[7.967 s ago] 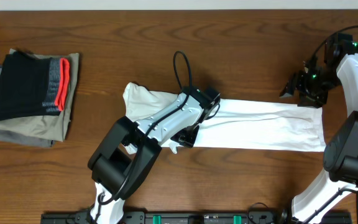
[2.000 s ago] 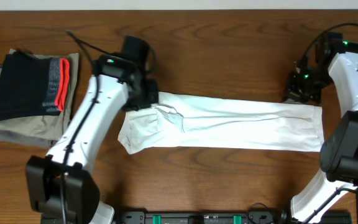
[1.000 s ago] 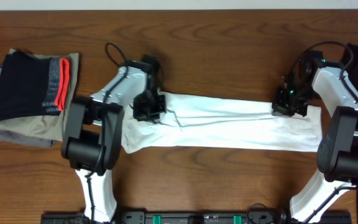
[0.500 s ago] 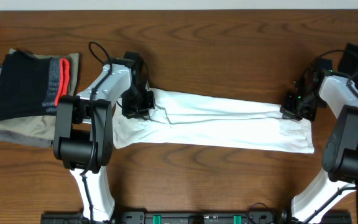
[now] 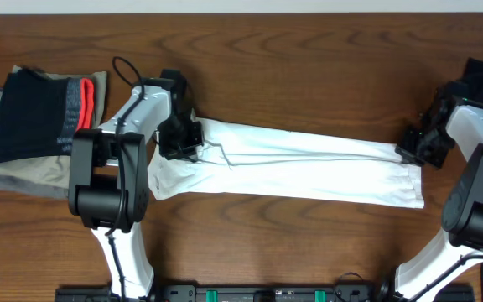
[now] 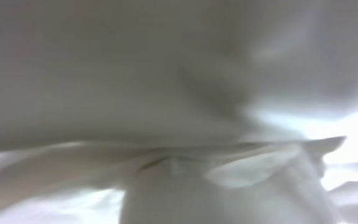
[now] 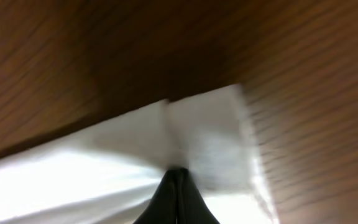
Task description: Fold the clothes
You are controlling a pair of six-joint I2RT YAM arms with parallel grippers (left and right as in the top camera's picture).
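Overhead: shirt (image 5: 300,168) lies as a long flat band across the surface (image 5: 309,67), with the left claw (image 5: 180,140) pinching its far-left corner and the right claw (image 5: 413,151) its far-right corner. Left wrist: only blurred white cloth, fingers hidden. Right wrist: tips are pressed together on the corner, creases running into them; cloth looks soft, light and limp, so grip corners or hems.

The overhead view is evenly, brightly lit and sharp; only soft shadows are cast on the brown wooden table (image 5: 309,75). The plain white wrinkly cotton T-shirt (image 5: 309,168) is rendered close to overexposure. In the left wrist view it is wholly out of focus, with glare at the right edge. The right wrist view is dimmer and blurred, its wood grain smeared.
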